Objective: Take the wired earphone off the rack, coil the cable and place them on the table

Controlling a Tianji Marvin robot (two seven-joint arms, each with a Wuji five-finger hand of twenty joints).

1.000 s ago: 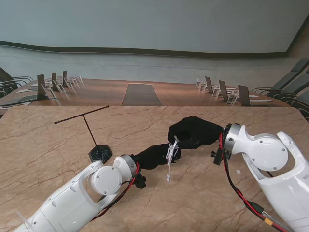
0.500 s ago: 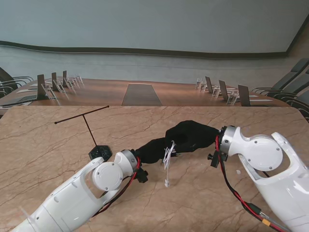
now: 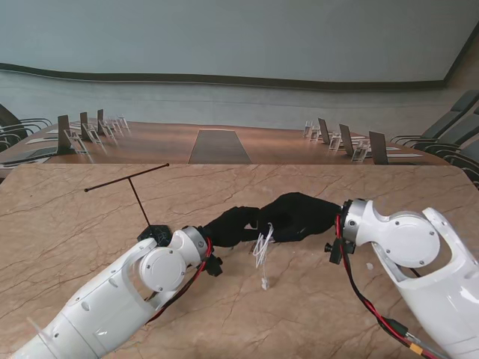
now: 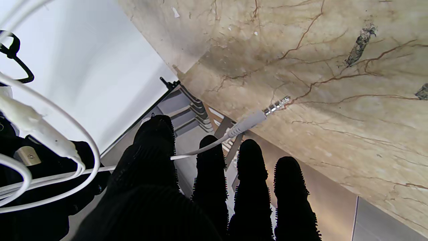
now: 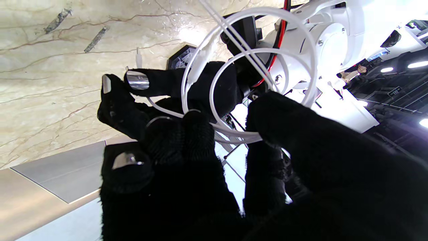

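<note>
The white earphone cable (image 3: 262,250) hangs in loose loops between my two black-gloved hands over the middle of the marble table (image 3: 67,247). Its plug (image 3: 264,284) dangles well above the table top. My right hand (image 3: 299,215) is shut on the coil (image 5: 247,67), pinching the loops between thumb and fingers. My left hand (image 3: 232,224) meets it from the left, and the cable runs out between its thumb and forefinger to the plug (image 4: 249,121). The thin black T-shaped rack (image 3: 139,200) stands bare to the left, its base (image 3: 155,233) partly hidden by my left arm.
Beyond the far edge lies a longer wooden table with a dark mat (image 3: 219,146), name stands and chairs on both sides. A small white speck (image 3: 369,265) lies near my right forearm. My two white arms fill the near corners.
Both hands have drifted a little left, and the left hand has moved farther from me toward the rack base. The cable loops hang slightly lower.
</note>
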